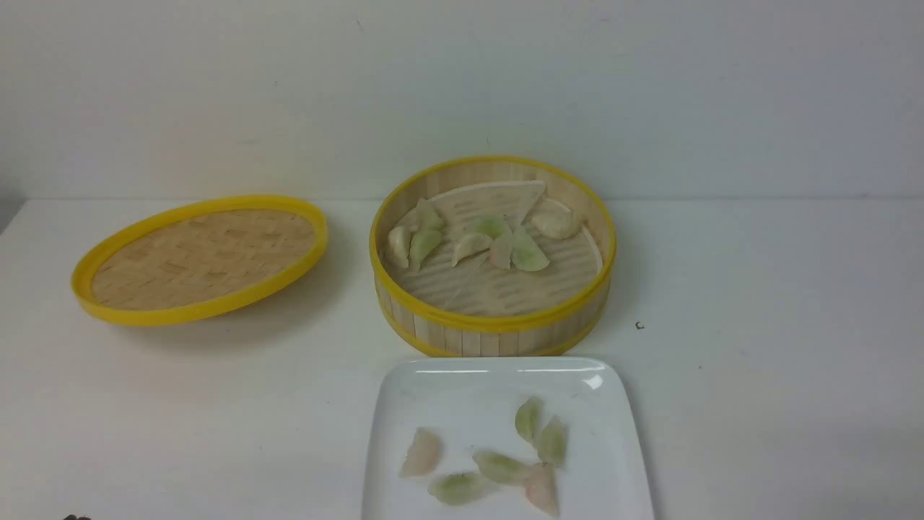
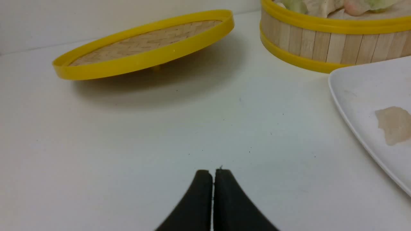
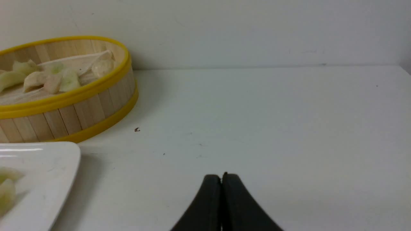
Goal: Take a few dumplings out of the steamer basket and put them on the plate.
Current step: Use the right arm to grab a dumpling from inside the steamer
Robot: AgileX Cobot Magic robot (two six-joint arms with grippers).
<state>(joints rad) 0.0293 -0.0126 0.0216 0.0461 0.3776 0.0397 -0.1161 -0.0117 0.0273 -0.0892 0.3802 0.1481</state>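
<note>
The steamer basket (image 1: 498, 318) stands at the table's middle with several dumplings (image 1: 527, 253) inside on its paper liner. The white plate (image 1: 469, 383) lies just in front of it and holds several dumplings (image 1: 501, 466). Neither gripper shows in the front view. In the left wrist view my left gripper (image 2: 213, 171) is shut and empty over bare table, left of the plate (image 2: 359, 93) and basket (image 2: 321, 41). In the right wrist view my right gripper (image 3: 221, 175) is shut and empty over bare table, right of the plate (image 3: 48, 160) and basket (image 3: 80, 109).
The flat woven lid (image 1: 202, 256) with a yellow rim lies tilted at the left of the basket; it also shows in the left wrist view (image 2: 147, 41). A small dark speck (image 1: 639, 326) lies on the table right of the basket. A white wall stands behind.
</note>
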